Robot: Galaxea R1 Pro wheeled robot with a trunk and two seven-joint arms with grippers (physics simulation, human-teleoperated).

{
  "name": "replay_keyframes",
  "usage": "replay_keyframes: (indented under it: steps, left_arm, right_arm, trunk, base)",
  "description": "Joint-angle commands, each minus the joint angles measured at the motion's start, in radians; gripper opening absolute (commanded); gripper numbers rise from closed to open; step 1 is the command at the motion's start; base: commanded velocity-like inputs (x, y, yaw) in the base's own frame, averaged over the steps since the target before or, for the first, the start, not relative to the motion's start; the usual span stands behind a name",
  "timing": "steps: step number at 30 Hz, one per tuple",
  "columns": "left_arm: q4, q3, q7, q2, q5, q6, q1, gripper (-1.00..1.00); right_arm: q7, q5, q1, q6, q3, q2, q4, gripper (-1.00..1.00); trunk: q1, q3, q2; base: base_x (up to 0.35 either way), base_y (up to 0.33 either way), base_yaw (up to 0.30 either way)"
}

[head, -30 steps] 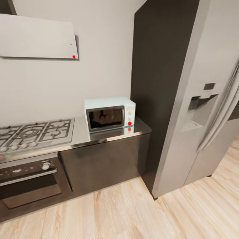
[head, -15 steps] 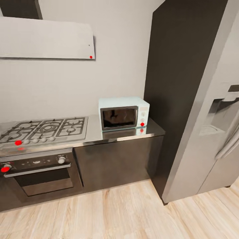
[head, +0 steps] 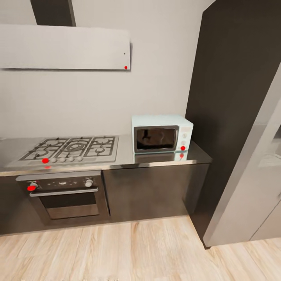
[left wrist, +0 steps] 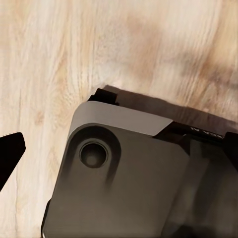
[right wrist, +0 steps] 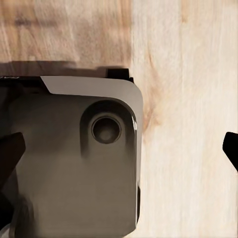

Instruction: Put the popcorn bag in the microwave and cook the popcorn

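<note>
Head view: the microwave stands on the countertop right of the hob, door facing the room, long axis along the wall. Both hands are open.

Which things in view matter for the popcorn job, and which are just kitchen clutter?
For the job:
microwave, door shut
countertop it stands on

Not for the job:
gas hob
built-in oven
range hood
tall fridge

worktop right end: microwave, tall fridge just beside
worktop middle: bare, between hob and microwave
</note>
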Motion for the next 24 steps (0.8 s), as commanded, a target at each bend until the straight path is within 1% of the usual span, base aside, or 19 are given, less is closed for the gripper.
replay_keyframes:
  steps: [1, 17, 19, 24]
  left_arm:
    - [0.000, -0.008, 0.004, 0.000, 0.008, -0.003, -0.001, 1.00]
    - [0.000, -0.008, 0.002, 0.001, 0.007, -0.003, -0.001, 1.00]
    - [0.001, -0.008, 0.002, 0.001, 0.008, -0.003, -0.001, 1.00]
    - [0.000, -0.008, 0.002, 0.001, 0.007, -0.003, -0.001, 1.00]
  right_arm:
    - [0.002, 0.010, -0.001, -0.005, -0.009, -0.001, 0.003, 1.00]
    - [0.002, 0.010, -0.001, -0.005, -0.009, -0.001, 0.003, 1.00]
    - [0.002, 0.010, -0.001, -0.005, -0.009, -0.001, 0.003, 1.00]
    - [0.002, 0.010, -0.001, -0.006, -0.009, -0.002, 0.003, 1.00]
  trunk:
    - [0.000, -0.001, -0.001]
    - [0.000, -0.001, -0.001]
    - [0.000, -0.001, -0.001]
    - [0.000, -0.001, -0.001]
  base:
    - [0.000, 0.000, 0.245]
    - [0.000, 0.000, 0.245]
    - [0.000, 0.000, 0.126]
    - [0.000, 0.000, 0.019]
